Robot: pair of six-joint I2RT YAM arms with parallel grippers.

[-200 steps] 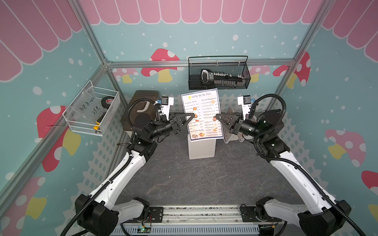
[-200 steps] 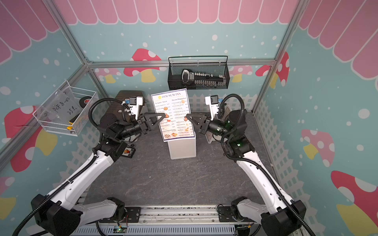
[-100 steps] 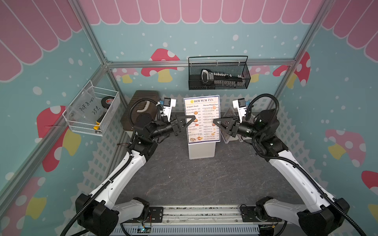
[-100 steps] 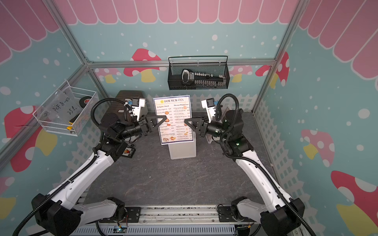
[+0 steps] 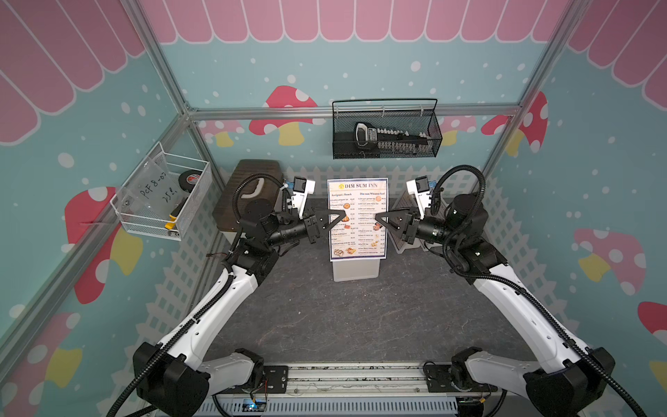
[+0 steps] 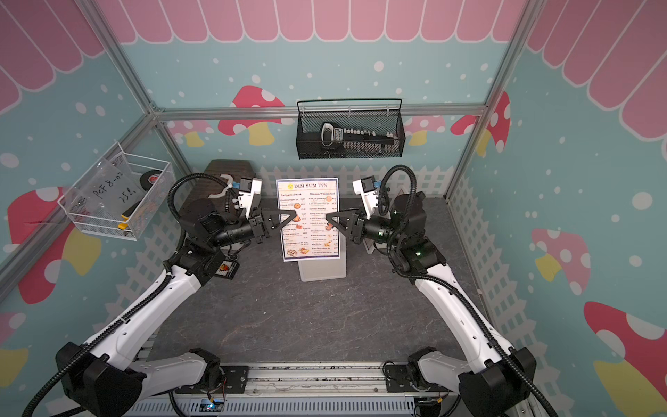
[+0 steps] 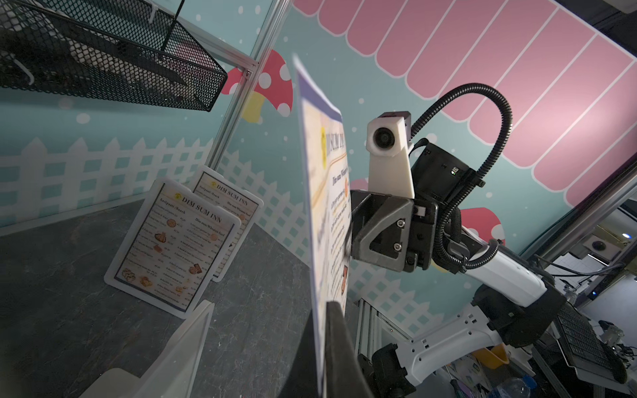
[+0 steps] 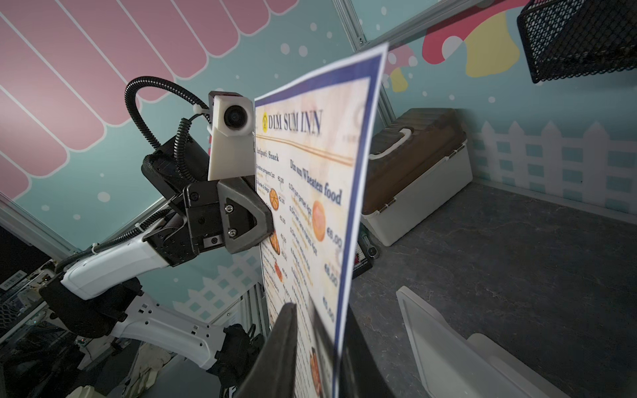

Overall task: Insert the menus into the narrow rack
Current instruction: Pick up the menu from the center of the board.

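Observation:
One menu [image 5: 361,202] [image 6: 310,191] hangs upright between both arms, its lower edge just above the white narrow rack [image 5: 355,272] [image 6: 321,270]. My left gripper [image 5: 344,216] [image 7: 324,310] is shut on the menu's left edge [image 7: 324,193]. My right gripper [image 5: 377,217] [image 8: 319,308] straddles the right edge [image 8: 310,155] with its jaws slightly apart, a gap showing beside the sheet. Two more menus [image 7: 172,241] [image 7: 227,206] stand in white holders behind the right arm. The rack [image 7: 179,344] [image 8: 448,344] holds nothing that I can see.
A black mesh basket [image 5: 386,133] hangs on the back wall. A white wire basket [image 5: 162,202] hangs on the left wall. A brown-lidded white box [image 5: 252,180] [image 8: 420,165] stands at the back left, behind the left arm.
The menu has gone from tilted to square and upright over the rack. Both grippers have shifted slightly down with it. The right jaws have loosened on its edge.

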